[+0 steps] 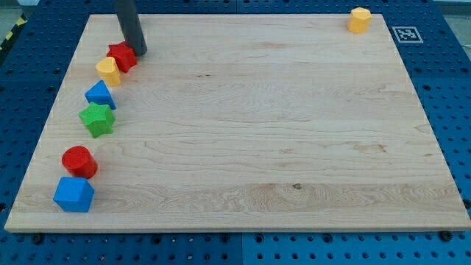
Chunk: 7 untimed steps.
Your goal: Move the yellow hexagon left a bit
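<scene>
Boards like this wooden one (243,125) leave plenty of bare surface: its whole middle, right half and near edge carry nothing but a yellow hexagon, so open room runs wide from the left cluster across to the far right corner. 7 blocks sit on it. 6 of them form a curved line down the left side, all close to the left edge. Farthest back is a red star-like block (123,57), touching a yellow block (108,71) whose shape I cannot make out for sure. Just nearer lies a blue triangular block (99,95), then a green star (97,119) touching it. Well apart from those, nearer still, a red cylinder (79,162) stands just beside a blue block (73,194) at the near left corner. The yellow hexagon (359,20) sits alone in the far right corner, close to the far edge, with bare wood stretching to its left. My tip (137,53) rests just right of the red star-like block, touching or nearly so; the rod has no pincer, so none can be spread or pressed. Off the board's far right corner lies a black-and-white square marker (407,34) on the blue perforated table (441,88); no readable writing shows.
</scene>
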Motion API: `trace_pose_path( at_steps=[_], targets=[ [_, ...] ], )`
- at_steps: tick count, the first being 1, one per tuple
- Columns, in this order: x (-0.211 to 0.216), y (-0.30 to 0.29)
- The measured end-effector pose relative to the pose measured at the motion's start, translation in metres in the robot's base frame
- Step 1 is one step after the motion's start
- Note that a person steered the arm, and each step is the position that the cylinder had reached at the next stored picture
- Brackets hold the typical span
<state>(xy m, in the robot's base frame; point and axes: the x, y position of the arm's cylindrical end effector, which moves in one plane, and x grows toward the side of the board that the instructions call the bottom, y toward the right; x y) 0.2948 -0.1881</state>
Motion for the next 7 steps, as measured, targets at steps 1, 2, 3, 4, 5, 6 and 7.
trace_pose_path(
  at_steps=[1, 2, 3, 4, 5, 6, 7],
  targets=[
    [-0.012, -0.015],
    [-0.015, -0.016],
    [-0.020, 0.021],
    [-0.020, 0.125],
    [-0.020, 0.242],
    [-0.018, 0.359],
    [-0.013, 0.479]
  ],
)
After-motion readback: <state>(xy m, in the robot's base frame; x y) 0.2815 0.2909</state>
